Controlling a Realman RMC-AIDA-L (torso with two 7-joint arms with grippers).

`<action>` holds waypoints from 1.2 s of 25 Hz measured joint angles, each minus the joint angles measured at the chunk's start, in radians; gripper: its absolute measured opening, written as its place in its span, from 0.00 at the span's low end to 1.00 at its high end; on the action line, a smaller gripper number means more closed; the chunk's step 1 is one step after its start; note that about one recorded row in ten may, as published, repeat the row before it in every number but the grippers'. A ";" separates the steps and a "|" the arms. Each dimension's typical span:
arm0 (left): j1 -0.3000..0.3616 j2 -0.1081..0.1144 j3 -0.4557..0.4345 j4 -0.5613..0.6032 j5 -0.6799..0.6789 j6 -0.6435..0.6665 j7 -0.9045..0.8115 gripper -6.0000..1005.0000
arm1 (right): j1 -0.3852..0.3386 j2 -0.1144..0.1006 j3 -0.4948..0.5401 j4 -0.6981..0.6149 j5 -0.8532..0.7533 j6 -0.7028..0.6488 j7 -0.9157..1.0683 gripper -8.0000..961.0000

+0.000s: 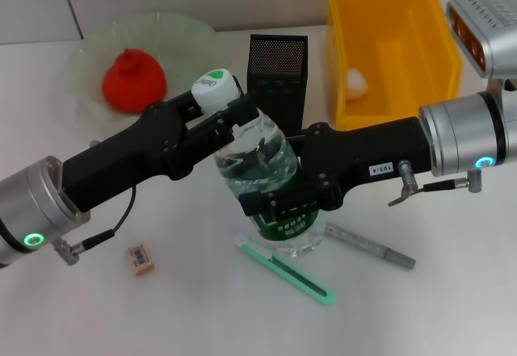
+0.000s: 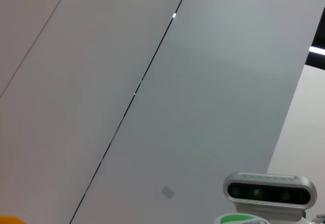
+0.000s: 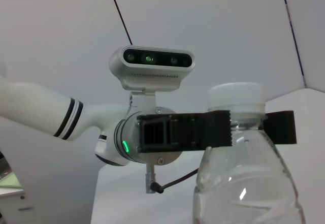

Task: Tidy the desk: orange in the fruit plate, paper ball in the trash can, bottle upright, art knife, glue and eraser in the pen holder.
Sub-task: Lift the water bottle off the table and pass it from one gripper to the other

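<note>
- my left gripper (image 1: 216, 112) pinches the bottle (image 1: 262, 170) at its neck, under the white cap.
- my right gripper (image 1: 279, 198) clamps its labelled body, held in the air mid-desk before the pen holder (image 1: 277, 69).

1. Centre of desk (image 1: 420, 324) blocked: bottle (image 1: 266, 180) is held up above there, left gripper (image 1: 222, 112) clamped at its neck, right gripper (image 1: 287, 203) around its lower body. Both arms cross the middle from the left and right edges.
2. Pen holder (image 1: 277, 69) sits just behind the bottle; approach from the front is shut off by bottle and arms.
3. Art knife (image 1: 289, 274) and glue (image 1: 370, 245) lie at the bottle's base, on the near side, partly under the right gripper.
4. Eraser (image 1: 140, 259) near the front-left, below the left arm; bare desk around it.
5. Front edge and front-right corner free.
6. Trash can (image 1: 393, 45) at back right, open top unobstructed.
7. Fruit plate (image 1: 137, 57) at back left, orange (image 1: 133, 81) inside, clear from above.
</note>
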 joint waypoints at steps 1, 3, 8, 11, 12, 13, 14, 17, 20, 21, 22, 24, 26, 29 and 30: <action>0.000 0.000 0.000 0.000 0.000 0.000 0.000 0.47 | 0.001 0.000 -0.001 0.004 0.000 -0.002 -0.004 0.81; 0.000 0.000 0.001 0.002 0.001 0.003 0.000 0.46 | 0.002 -0.001 -0.004 0.009 0.000 -0.004 -0.011 0.81; 0.000 0.000 0.001 0.004 0.001 0.009 0.001 0.46 | -0.003 0.001 -0.013 0.019 0.011 -0.002 -0.038 0.81; 0.001 0.000 0.000 0.004 -0.001 0.010 0.001 0.46 | -0.007 0.001 -0.013 0.021 0.022 0.001 -0.047 0.81; 0.001 0.000 0.000 0.004 -0.001 0.010 0.001 0.46 | -0.007 0.001 -0.013 0.021 0.022 0.001 -0.047 0.81; 0.001 0.000 0.000 0.005 -0.003 0.010 0.001 0.45 | -0.008 0.001 -0.010 0.022 0.031 0.002 -0.048 0.81; 0.001 0.000 0.000 0.005 -0.003 0.010 0.001 0.45 | -0.008 0.001 -0.010 0.022 0.031 0.002 -0.048 0.81; 0.002 0.000 0.000 0.006 -0.003 0.011 0.001 0.45 | -0.010 -0.001 -0.009 0.024 0.042 0.003 -0.049 0.82; 0.003 0.001 0.000 0.013 0.000 0.011 -0.001 0.45 | -0.010 -0.001 -0.008 0.025 0.043 0.003 -0.049 0.82; 0.004 0.001 0.000 0.016 0.001 0.010 -0.002 0.45 | -0.012 -0.002 -0.008 0.023 0.043 0.002 -0.050 0.82; 0.004 0.001 0.000 0.016 0.001 0.010 -0.002 0.45 | -0.013 -0.003 -0.008 0.021 0.043 0.002 -0.050 0.82; 0.005 0.002 0.000 0.019 0.005 0.008 -0.005 0.45 | -0.014 -0.004 -0.008 0.019 0.043 0.000 -0.049 0.82; 0.006 0.003 0.000 0.019 0.008 0.008 -0.006 0.45 | -0.020 -0.005 -0.009 0.011 0.042 -0.003 -0.046 0.82; 0.006 0.003 0.000 0.019 0.009 0.007 -0.006 0.45 | -0.024 -0.006 -0.014 0.004 0.041 -0.004 -0.037 0.82; 0.006 0.003 0.001 0.019 0.010 0.007 -0.006 0.45 | -0.025 -0.007 -0.016 -0.002 0.035 -0.005 -0.029 0.82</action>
